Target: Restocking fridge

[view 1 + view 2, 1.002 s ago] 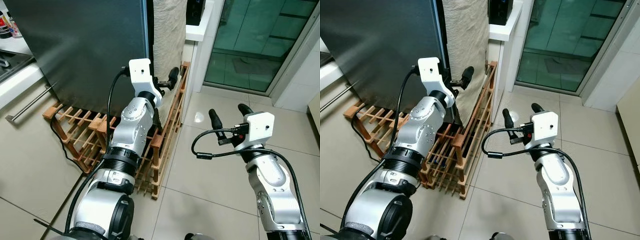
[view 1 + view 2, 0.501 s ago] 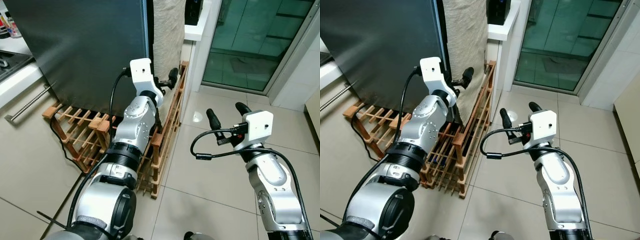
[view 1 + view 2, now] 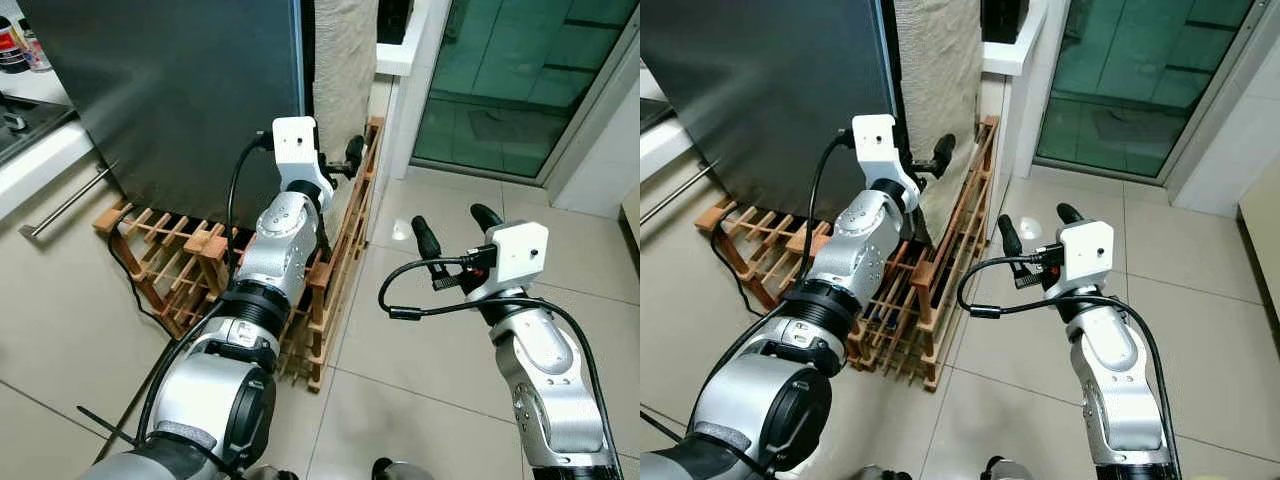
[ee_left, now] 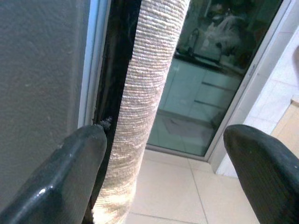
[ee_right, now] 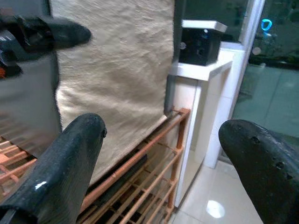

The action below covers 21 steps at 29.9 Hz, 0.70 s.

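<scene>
Left end effector (image 3: 338,168), spread wide and empty, reaches the tall dark-grey fridge door (image 3: 180,90) edge at upper centre; that stiff, heavy door probably wants an edge grip.

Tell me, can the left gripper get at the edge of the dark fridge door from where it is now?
Probably yes. The left gripper is open and right at the door edge of the fridge, its jaws to either side of the beige cloth beside it. That cloth crowds the gap.
</scene>
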Available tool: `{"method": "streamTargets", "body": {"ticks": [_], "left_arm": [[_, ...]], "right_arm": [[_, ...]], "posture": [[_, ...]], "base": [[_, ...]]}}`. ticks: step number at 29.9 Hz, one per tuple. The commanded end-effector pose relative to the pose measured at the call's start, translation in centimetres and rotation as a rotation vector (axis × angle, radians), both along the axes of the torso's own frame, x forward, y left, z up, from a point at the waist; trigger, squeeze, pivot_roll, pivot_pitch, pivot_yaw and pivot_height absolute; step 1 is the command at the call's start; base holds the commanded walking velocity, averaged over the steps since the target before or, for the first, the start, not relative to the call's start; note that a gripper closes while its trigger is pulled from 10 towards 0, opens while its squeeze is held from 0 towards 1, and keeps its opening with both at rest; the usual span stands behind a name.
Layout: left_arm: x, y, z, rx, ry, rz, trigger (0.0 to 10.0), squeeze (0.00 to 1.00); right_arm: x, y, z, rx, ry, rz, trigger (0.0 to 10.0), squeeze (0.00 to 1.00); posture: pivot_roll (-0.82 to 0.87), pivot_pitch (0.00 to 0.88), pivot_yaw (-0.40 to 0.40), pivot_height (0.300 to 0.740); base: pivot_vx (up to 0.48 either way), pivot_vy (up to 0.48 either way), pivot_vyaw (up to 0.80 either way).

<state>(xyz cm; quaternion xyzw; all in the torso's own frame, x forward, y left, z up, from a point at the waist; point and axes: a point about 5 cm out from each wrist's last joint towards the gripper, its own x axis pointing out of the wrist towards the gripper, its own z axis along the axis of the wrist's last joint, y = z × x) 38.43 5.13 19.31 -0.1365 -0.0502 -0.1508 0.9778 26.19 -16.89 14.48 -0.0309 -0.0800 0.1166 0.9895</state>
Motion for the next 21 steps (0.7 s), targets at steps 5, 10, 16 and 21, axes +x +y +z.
{"method": "streamTargets", "body": {"ticks": [5, 10, 16, 21], "left_arm": [[-1.7, 2.0, 0.7, -0.032, -0.088, -0.034, 10.0, 0.00], [-6.1, 6.5, 0.8, 0.018, -0.234, 0.058, 10.0, 0.00], [-9.6, 9.3, 0.2, 0.096, -0.237, 0.181, 10.0, 0.00], [-10.5, 8.9, 0.9, 0.043, -0.255, 0.245, 10.0, 0.00]], "right_arm": [[-1.0, -0.5, 0.6, 0.024, -0.034, -0.078, 10.0, 0.00], [-2.9, -1.4, 1.8, 0.013, -0.133, -0.249, 10.0, 0.00], [-5.3, -2.7, 2.8, -0.069, -0.213, -0.389, 10.0, 0.00], [-5.8, -3.6, 3.6, -0.113, -0.266, -0.468, 10.0, 0.00]], "posture": [[-0.17, 0.051, 0.067, 0.740], [-0.15, 0.032, 0.064, 0.740], [-0.13, 0.004, 0.036, 0.740], [-0.14, 0.000, 0.017, 0.740]], "base": [[0.000, 0.000, 0.00], [0.000, 0.000, 0.00], [0.000, 0.000, 0.00], [0.000, 0.000, 0.00]]}}
